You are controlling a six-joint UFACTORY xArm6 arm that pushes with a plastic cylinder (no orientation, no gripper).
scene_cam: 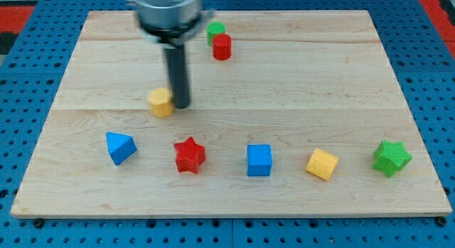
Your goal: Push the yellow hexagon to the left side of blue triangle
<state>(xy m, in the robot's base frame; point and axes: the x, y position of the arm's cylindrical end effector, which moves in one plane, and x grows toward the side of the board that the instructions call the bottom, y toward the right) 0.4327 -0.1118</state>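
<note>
One tip [181, 106] — seemingly touching yellow hexagon [161, 102].

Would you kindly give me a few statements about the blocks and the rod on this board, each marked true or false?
1. My tip is right beside the yellow hexagon, on its right in the view. True.
2. The blue triangle lies above the yellow hexagon in the view. False: it lies below, slightly left.
3. The red star sits between the blue triangle and the blue cube. True.
4. The green star is at the view's left. False: it is at the far right.
</note>
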